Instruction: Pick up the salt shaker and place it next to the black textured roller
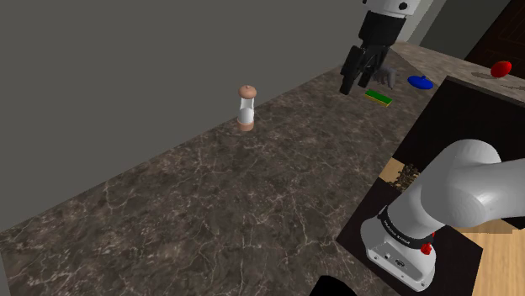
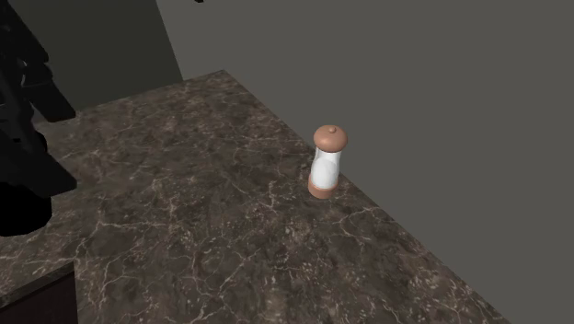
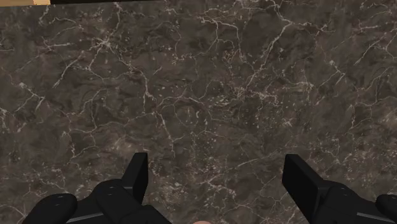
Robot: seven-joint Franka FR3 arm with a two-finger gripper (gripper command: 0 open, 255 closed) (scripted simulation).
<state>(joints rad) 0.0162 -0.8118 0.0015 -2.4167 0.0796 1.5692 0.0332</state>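
Observation:
The salt shaker [image 1: 246, 108] stands upright on the dark marble counter [image 1: 219, 202], close to the wall; it has a clear body with a tan cap and base. The second exterior view has the shaker [image 2: 327, 163] near the counter's far edge. My black gripper [image 1: 353, 82] hangs above the counter, well toward the shoulder view's right of the shaker and apart from it. In the wrist view the gripper [image 3: 216, 168] is open, with bare marble between its fingers [image 3: 137, 172]. A dark textured object [image 1: 408, 175] lies by the stand.
Beyond the gripper lie a green flat piece [image 1: 379, 97], a grey forked item [image 1: 385, 77], a blue item [image 1: 420, 81] and a red item [image 1: 501, 68]. The grey wall [image 1: 126, 76] runs along the counter's far edge. A black arm shape [image 2: 23, 138] fills the second exterior view's left.

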